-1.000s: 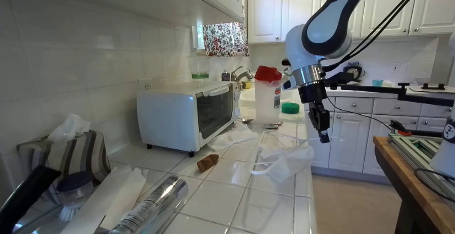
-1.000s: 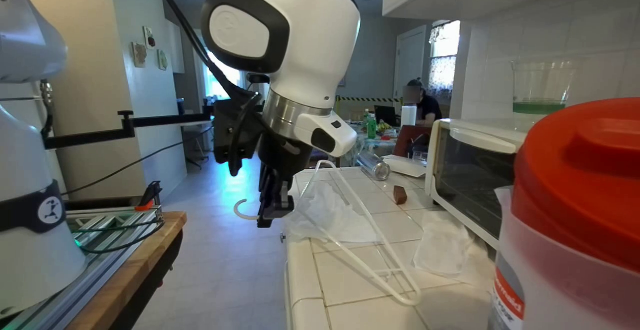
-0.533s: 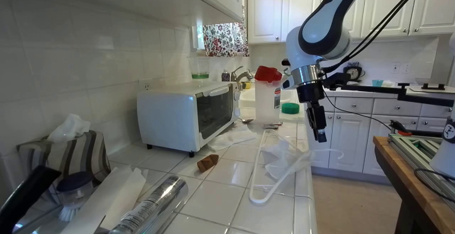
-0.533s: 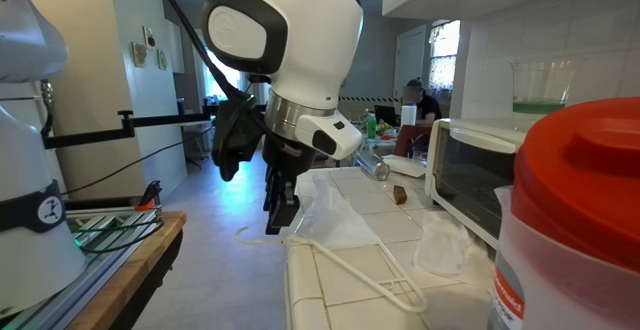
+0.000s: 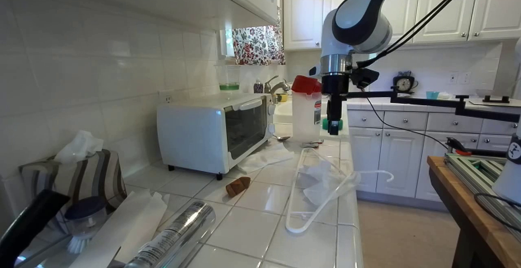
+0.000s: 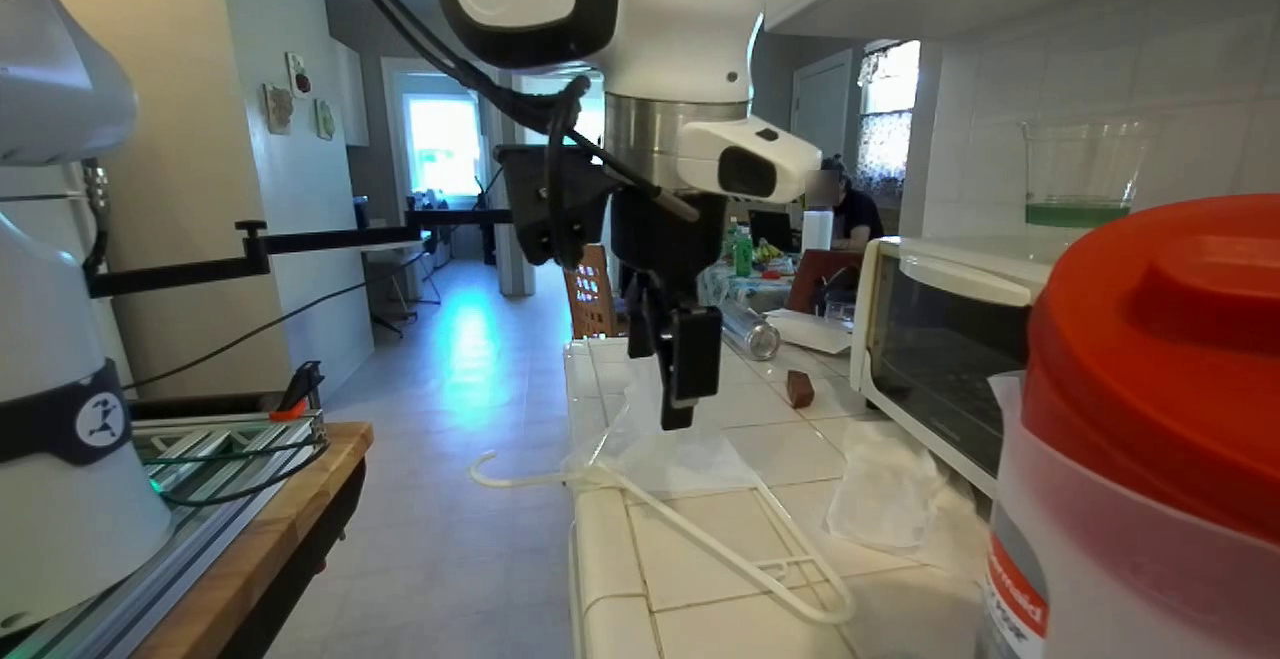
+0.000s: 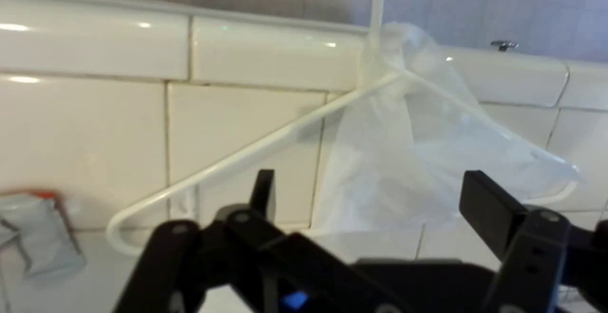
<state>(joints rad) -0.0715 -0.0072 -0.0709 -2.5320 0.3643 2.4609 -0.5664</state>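
Note:
A thin white hanger (image 5: pixel 300 230) lies on the tiled counter, its hook (image 6: pixel 490 480) sticking out past the counter edge. Over and partly under its bars is a crumpled translucent plastic bag (image 7: pixel 380 175). My gripper (image 7: pixel 370 182) stands open above the bag and the hanger (image 7: pixel 251 149), nothing between its fingers. In both exterior views the gripper (image 5: pixel 334 129) points straight down, apart from the hanger and higher than the counter. One black finger (image 6: pixel 697 354) shows nearer the camera there. The bag hides part of the hanger's neck.
A white toaster oven (image 5: pixel 195 134) stands against the wall. Beyond the hanger is a pitcher with a red lid (image 5: pixel 306 84), near a green lid (image 5: pixel 325 124). A brown block (image 5: pixel 237 186), a silver can (image 5: pixel 175 233) and a striped tissue box (image 5: pixel 110 170) occupy the near counter.
My gripper has let go of the hanger, which dropped from a raised tilt to lie flat on the counter. The gripper then rose and moved inward over the counter, turning upright.

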